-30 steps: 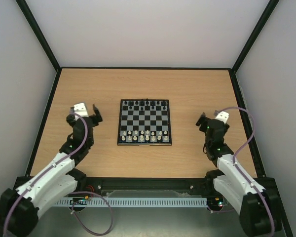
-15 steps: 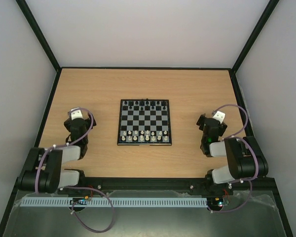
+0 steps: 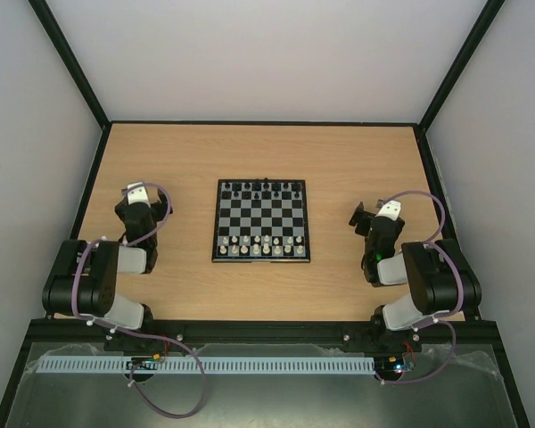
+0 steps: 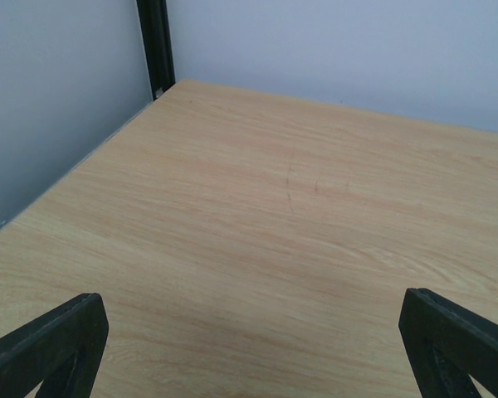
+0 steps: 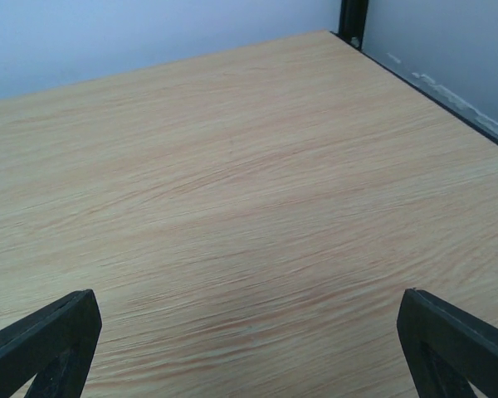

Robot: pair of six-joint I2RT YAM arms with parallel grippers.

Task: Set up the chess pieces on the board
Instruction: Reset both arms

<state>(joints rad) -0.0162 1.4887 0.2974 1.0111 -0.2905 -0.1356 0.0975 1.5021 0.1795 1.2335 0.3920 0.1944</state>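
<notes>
Your left tool [image 4: 251, 347] has its two fingers spread wide apart, and only bare wood shows between them; it grips nothing. Your right tool [image 5: 251, 344] stands the same way, fingers wide apart over bare wood, holding nothing.

From above, you can see the left tool to the left of the board [image 3: 261, 218] and the right tool to the right of it. Both are well apart from the board and touch none of the pieces. Each arm is folded back on itself near its base.

The board lies flat and square-on in the middle of the worktop [image 3: 339, 160]. The white pieces [image 3: 260, 245] stand on it in the two rows nearest you. They are too small in the overhead view for you to count them or tell one kind from another. The black pieces [image 3: 264, 189] stand along the far side of the board, and the middle rows between the two sets are bare squares.

The left wrist view looks toward the far left corner post [image 4: 156, 41], and the right wrist view looks toward the far right corner post [image 5: 353, 16]. Neither wrist view shows you the board.
</notes>
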